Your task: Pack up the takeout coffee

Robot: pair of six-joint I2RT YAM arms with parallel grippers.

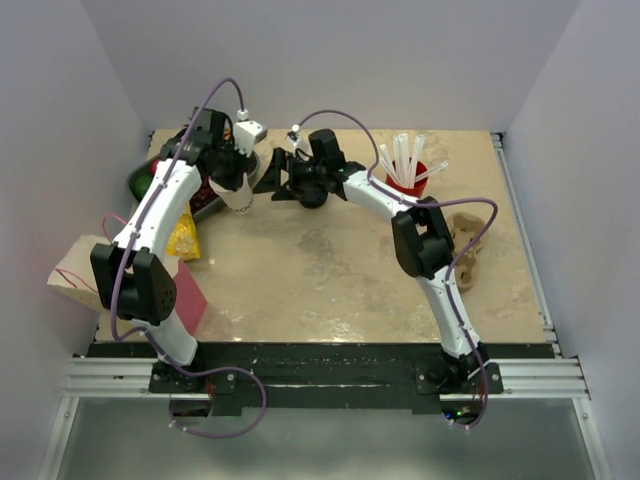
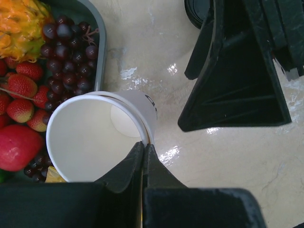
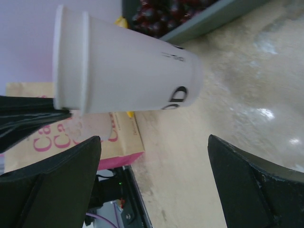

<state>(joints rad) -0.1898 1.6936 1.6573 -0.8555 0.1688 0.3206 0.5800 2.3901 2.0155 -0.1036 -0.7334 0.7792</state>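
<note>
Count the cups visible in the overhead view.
2. A white paper cup, back left, its rim pinched by the left gripper; a red cup holding straws, back right. Others could be hidden.

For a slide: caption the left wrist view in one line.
Empty white cup, its rim pinched by the left gripper, beside a tray of fruit.

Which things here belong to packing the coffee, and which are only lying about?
Job: white paper cup, pinched at its rim by the left claw; black lid; open right claw; paper bag.
Lying about: fruit tray, red cup of straws, yellow packet.
</note>
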